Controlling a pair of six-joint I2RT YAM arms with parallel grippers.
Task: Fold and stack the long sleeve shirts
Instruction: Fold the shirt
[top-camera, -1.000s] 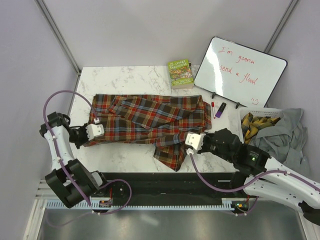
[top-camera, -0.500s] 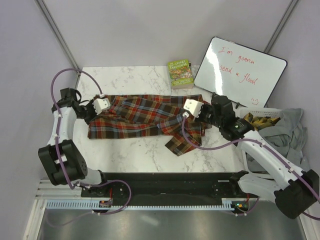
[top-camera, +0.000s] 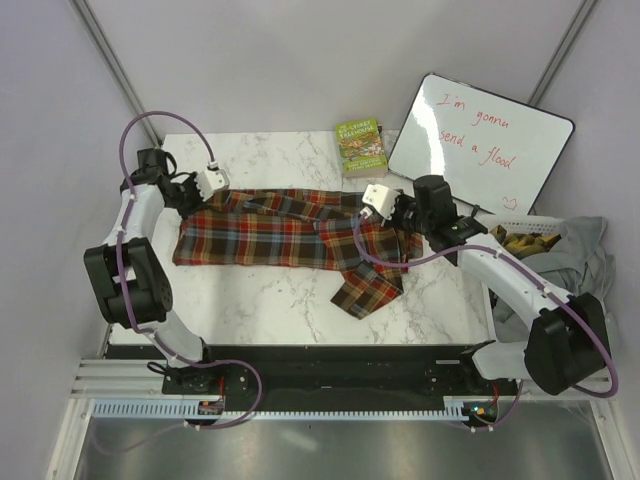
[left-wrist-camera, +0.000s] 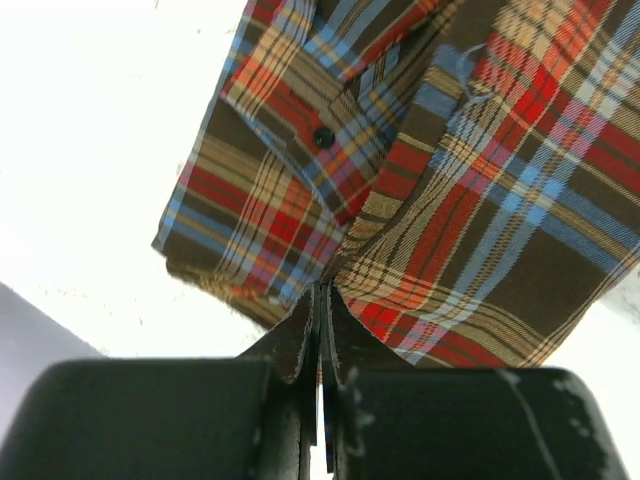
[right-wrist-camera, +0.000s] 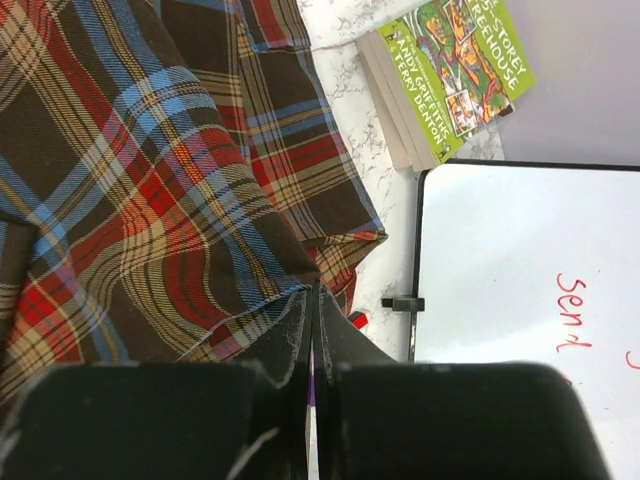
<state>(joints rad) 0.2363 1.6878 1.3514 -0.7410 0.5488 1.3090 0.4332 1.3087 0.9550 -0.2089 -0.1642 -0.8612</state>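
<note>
One plaid long sleeve shirt (top-camera: 270, 238) in red, brown and blue checks lies folded lengthwise across the marble table, with a sleeve end trailing toward the front (top-camera: 368, 290). My left gripper (top-camera: 220, 196) is at the shirt's far left corner, shut on the cloth edge (left-wrist-camera: 322, 292). My right gripper (top-camera: 367, 210) is at the far right part of the shirt, shut on a folded edge (right-wrist-camera: 312, 288). A sleeve cuff with a dark button (left-wrist-camera: 322, 136) shows in the left wrist view.
A green book (top-camera: 361, 147) and a tilted whiteboard (top-camera: 480, 140) stand at the back right. Markers (top-camera: 436, 217) lie beside the shirt. A white basket (top-camera: 545, 221) at the right edge holds yellow plaid cloth (top-camera: 512, 246) and grey cloth (top-camera: 580, 262).
Both grippers have carried the shirt's near edge away from me to the far edge, folding it over. The shirt now lies narrower and farther back.
</note>
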